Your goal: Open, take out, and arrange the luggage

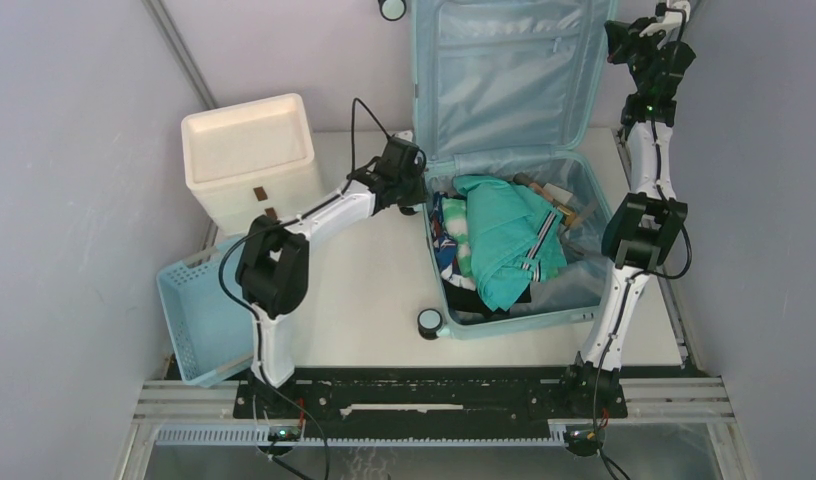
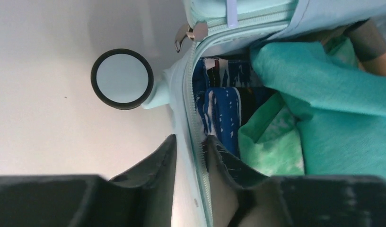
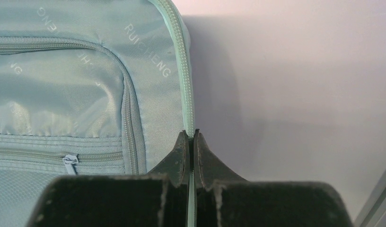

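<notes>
white table (image 1: pixel 384 300) | left claw (image 2: pixel 190 141) astride luggage (image 1: pixel 514 80) rim, grip unclear | right claw (image 3: pixel 191 135) pinching raised lid (image 3: pixel 87 71) edge

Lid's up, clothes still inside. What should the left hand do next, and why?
Probably close the left hand on the luggage rim it straddles, one finger outside, one inside against the clothes. The right hand is shut on the lid edge, so this would steady the base.
</notes>
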`<control>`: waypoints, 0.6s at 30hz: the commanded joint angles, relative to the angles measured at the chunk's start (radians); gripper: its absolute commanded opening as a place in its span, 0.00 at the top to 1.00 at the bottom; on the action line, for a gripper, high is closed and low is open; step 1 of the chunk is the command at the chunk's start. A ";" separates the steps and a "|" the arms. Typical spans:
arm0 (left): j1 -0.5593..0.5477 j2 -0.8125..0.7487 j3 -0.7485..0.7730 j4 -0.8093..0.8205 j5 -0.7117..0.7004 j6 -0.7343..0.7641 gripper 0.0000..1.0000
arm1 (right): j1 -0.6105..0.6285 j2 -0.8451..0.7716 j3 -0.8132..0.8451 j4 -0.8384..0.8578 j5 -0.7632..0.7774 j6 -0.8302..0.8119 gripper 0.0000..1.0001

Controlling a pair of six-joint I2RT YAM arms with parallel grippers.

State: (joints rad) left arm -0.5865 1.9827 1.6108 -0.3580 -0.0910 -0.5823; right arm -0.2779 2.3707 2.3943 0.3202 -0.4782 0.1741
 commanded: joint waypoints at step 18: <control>0.089 0.179 0.420 0.090 0.010 0.027 1.00 | -0.027 -0.113 -0.011 0.262 0.087 -0.003 1.00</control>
State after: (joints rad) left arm -0.5583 2.1315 1.8496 -0.4568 -0.0673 -0.5671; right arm -0.2913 2.3287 2.2993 0.4747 -0.4831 0.1982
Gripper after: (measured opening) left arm 0.020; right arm 0.017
